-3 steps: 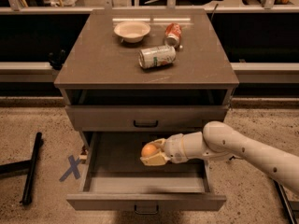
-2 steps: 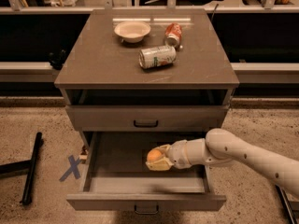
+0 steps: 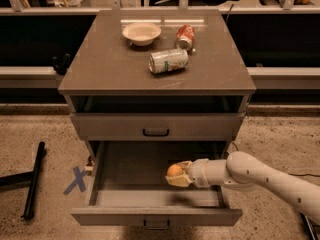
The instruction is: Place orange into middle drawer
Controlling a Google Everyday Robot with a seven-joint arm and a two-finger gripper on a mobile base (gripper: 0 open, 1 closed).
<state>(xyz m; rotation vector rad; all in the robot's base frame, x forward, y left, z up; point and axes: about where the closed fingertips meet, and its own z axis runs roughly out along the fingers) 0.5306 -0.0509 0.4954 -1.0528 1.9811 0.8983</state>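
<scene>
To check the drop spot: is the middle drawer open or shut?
Open: the middle drawer is pulled out, its tray visible; the tool holds the orange over it.

Pincer (image 3: 176,176) in middle drawer (image 3: 150,216) grips orange (image 3: 174,170) — underside hidden; arm (image 3: 260,176) cut off at right edge.

The grey-brown table (image 3: 110,69) carries three things on its flat top. A white bowl (image 3: 142,33) stands upright near the back edge. Just to its right a red soda can (image 3: 186,36) lies tipped over. Nearer the front a pale green can (image 3: 168,61) lies on its side, close to the red one. Below the top, the middle drawer (image 3: 156,216) stands open. The gripper (image 3: 175,176) reaches into it from the right, its fingers (image 3: 179,182) closed around the orange (image 3: 174,170).
</scene>
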